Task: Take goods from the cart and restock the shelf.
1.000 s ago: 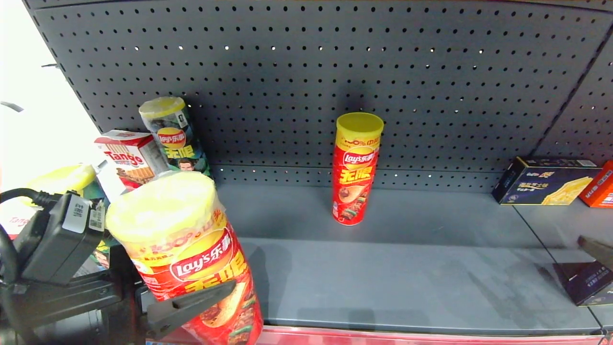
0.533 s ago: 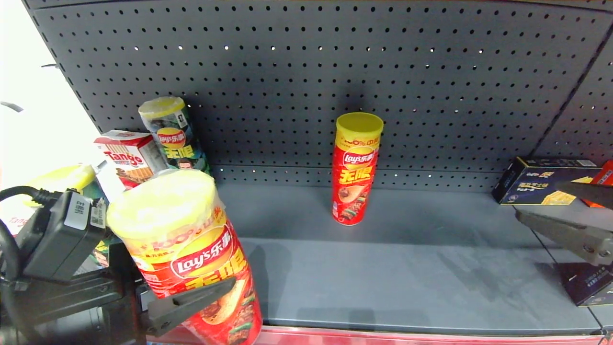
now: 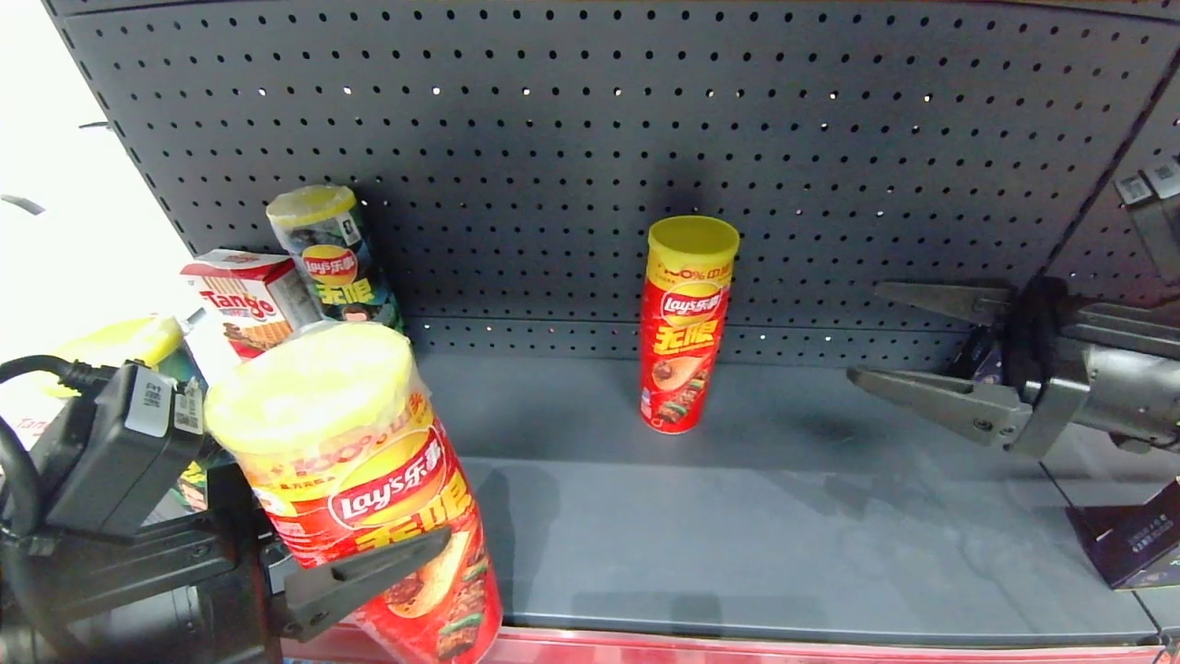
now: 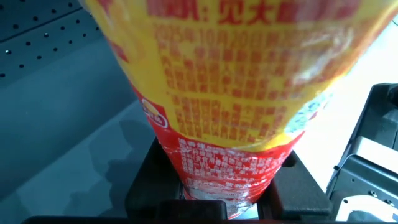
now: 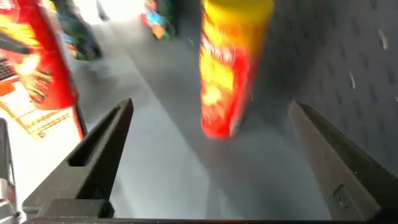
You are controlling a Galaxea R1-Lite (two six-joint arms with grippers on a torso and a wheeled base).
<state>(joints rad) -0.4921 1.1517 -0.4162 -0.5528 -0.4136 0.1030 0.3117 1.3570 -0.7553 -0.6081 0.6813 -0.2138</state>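
Here, one gripped can, other shelved cans

Far left, a red-and-white wafer box stands upright. Tucked just behind it is a dark green can with a pale yellow lid, close up against the grey pegboard. Further left still, a yellow lid peeks out, its body hidden. At the right edge lies a dark blue box, tilted and cut off. Along the front runs a red strip.
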